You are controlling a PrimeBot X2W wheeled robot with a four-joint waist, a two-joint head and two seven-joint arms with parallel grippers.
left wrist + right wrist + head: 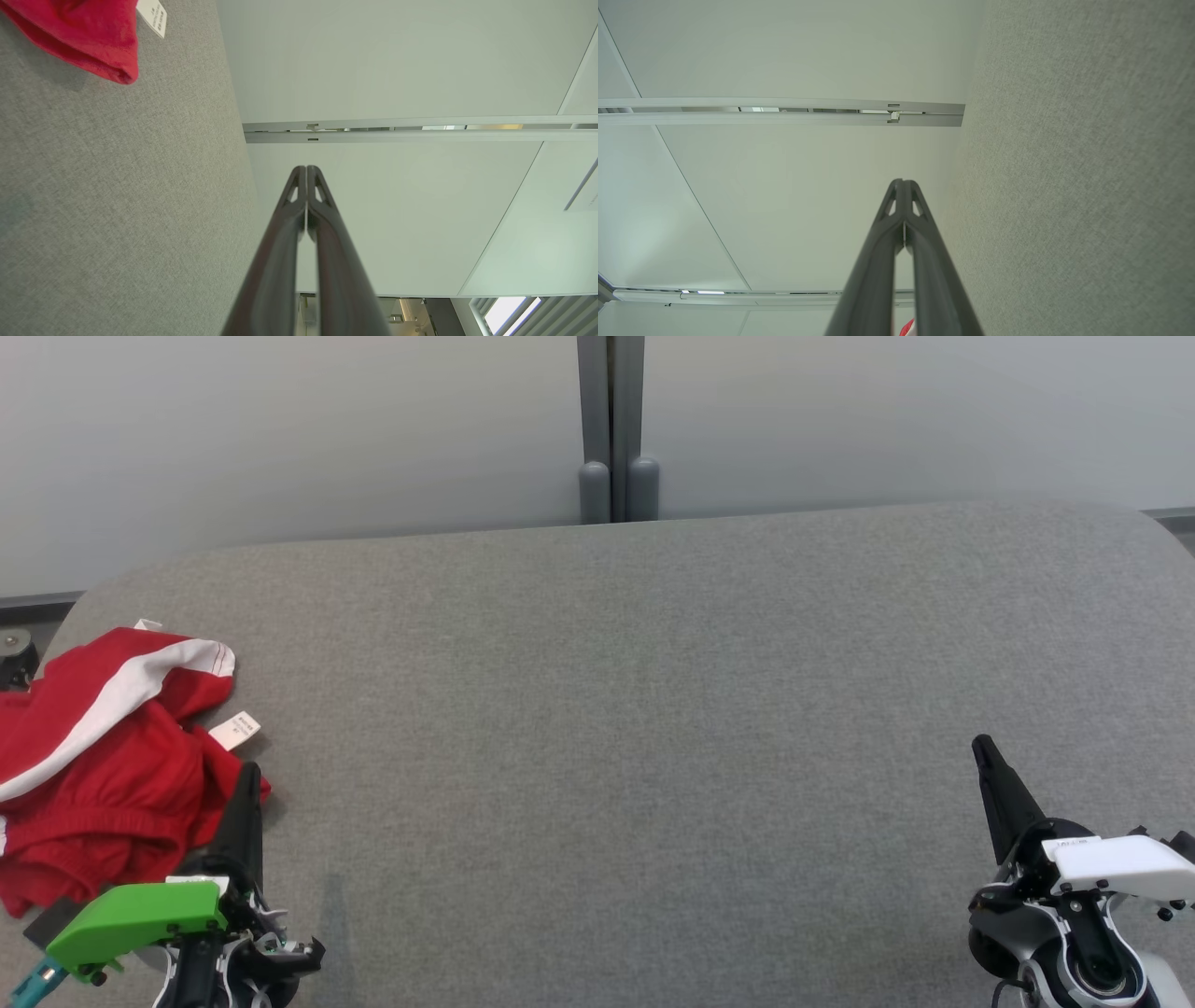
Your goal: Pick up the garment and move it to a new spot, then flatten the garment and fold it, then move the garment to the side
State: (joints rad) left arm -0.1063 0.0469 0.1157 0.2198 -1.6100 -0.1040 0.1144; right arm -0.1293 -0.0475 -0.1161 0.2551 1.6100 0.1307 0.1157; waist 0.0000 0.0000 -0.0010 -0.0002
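Observation:
The garment [103,756] is a crumpled red piece with a white stripe and a white label, lying at the left edge of the grey table [635,709]. A red fold of the garment [88,39] shows at the top left of the left wrist view. My left gripper [248,773] stands shut and empty beside the garment's right edge, fingers pointing away from me; in its wrist view the left gripper [306,169] has its tips pressed together. At the lower right my right gripper [980,744] is also shut and empty, far from the garment; the right gripper [902,182] shows tips together.
A pale wall panel with a grey post [616,429] rises behind the table's far edge. The table has rounded far corners. A small dark caster-like object [14,649] sits beyond the table's left edge.

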